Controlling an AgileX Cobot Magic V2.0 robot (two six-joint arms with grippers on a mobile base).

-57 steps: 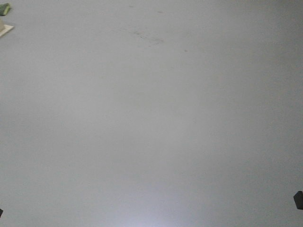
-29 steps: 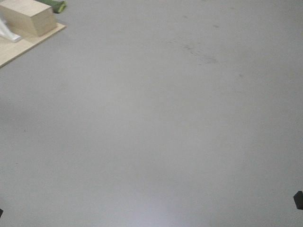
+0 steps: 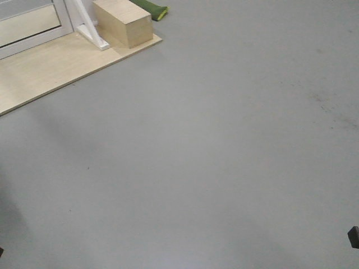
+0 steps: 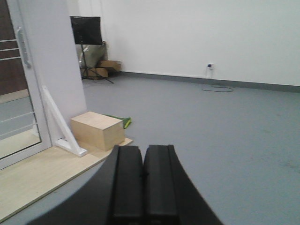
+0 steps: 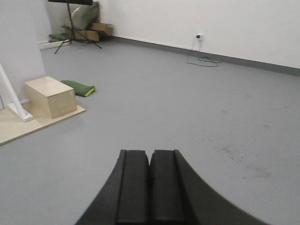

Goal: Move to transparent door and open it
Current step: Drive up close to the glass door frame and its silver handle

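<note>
while left gripper (image 4: 143,154) and right gripper (image 5: 150,157) sit closed, empty, wooden box (image 4: 97,129) stands near transparent door (image 4: 18,89).

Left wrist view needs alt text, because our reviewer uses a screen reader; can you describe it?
The transparent door with its grey handle stands at the far left on a plywood platform, beside a white brace and a wooden box. The left gripper, fingers shut together, fills the bottom centre over grey floor.
</note>
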